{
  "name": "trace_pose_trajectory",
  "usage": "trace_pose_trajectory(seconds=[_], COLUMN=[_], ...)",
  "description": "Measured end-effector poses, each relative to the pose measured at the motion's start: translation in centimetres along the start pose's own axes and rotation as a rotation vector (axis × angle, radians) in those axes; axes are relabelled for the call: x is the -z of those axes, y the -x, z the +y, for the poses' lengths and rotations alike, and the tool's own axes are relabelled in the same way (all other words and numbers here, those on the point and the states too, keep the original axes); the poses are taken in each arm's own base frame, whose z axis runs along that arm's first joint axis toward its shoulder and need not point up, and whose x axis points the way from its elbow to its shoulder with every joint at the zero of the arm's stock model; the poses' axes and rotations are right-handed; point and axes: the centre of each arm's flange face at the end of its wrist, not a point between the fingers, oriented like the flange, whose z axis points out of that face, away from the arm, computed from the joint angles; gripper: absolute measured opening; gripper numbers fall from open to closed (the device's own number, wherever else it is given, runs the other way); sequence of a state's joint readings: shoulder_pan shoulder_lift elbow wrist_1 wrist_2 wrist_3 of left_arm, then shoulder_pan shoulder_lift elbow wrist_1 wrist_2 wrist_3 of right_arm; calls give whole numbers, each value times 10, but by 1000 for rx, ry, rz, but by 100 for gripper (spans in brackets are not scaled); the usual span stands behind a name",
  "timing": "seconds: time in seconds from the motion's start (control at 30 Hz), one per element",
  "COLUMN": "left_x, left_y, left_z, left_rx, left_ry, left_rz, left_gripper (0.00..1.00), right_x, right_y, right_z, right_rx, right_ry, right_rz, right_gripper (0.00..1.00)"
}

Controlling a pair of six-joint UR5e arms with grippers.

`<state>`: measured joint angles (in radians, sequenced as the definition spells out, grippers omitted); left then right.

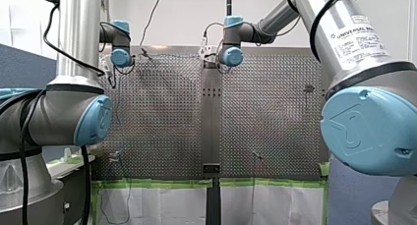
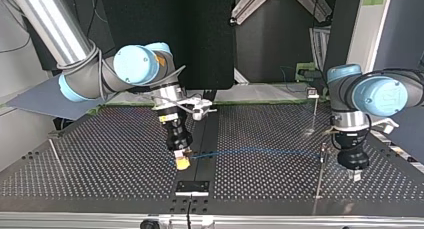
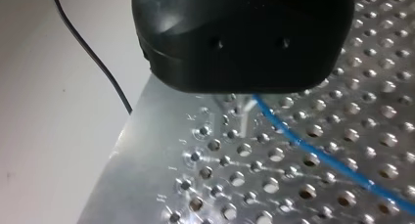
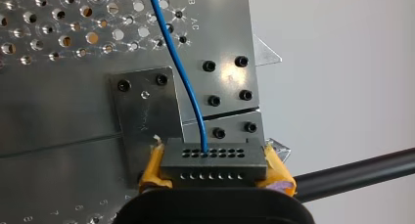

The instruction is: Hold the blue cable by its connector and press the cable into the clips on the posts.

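My right gripper (image 2: 183, 160) is clamped on the connector (image 4: 214, 159) above the table's (image 2: 100, 154) centre seam, near its far edge. The blue cable (image 2: 260, 152) runs to a post (image 2: 320, 176). It looks thin, light and floppy, so the stiff connector is the handhold. My left gripper's (image 2: 355, 175) state I cannot tell.

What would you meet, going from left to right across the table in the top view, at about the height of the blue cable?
Thin post → my right gripper, shut on the connector → blue cable → second post → my left gripper.
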<state>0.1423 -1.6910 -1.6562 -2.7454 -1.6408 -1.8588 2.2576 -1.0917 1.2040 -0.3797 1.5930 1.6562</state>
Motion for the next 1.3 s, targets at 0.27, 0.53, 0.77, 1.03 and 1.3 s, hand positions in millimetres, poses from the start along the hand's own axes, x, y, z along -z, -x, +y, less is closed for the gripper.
trace_pose_trajectory(seconds=[0.27, 0.53, 0.77, 1.03, 1.3], left_x=[7, 15, 26, 54, 89], left_y=[-5, -9, -10, 2, 7], left_z=[6, 9, 2, -3, -10], left_rx=[-7, -42, -59, -47, -29], left_ry=[56, 105, 103, 99, 54], left_rz=[50, 103, 158, 205, 277], left_gripper=[99, 99, 99, 99, 99], right_x=[1, 2, 3, 3, 4], right_y=[1, 2, 3, 3, 4], right_z=[0, 0, 0, -1, -3], right_rx=[0, 0, 0, -1, -1], right_ry=[-1, -2, -1, -3, -6], right_rz=[-13, -20, -27, -29, -32], right_gripper=[2, 2, 2, 2, 2])
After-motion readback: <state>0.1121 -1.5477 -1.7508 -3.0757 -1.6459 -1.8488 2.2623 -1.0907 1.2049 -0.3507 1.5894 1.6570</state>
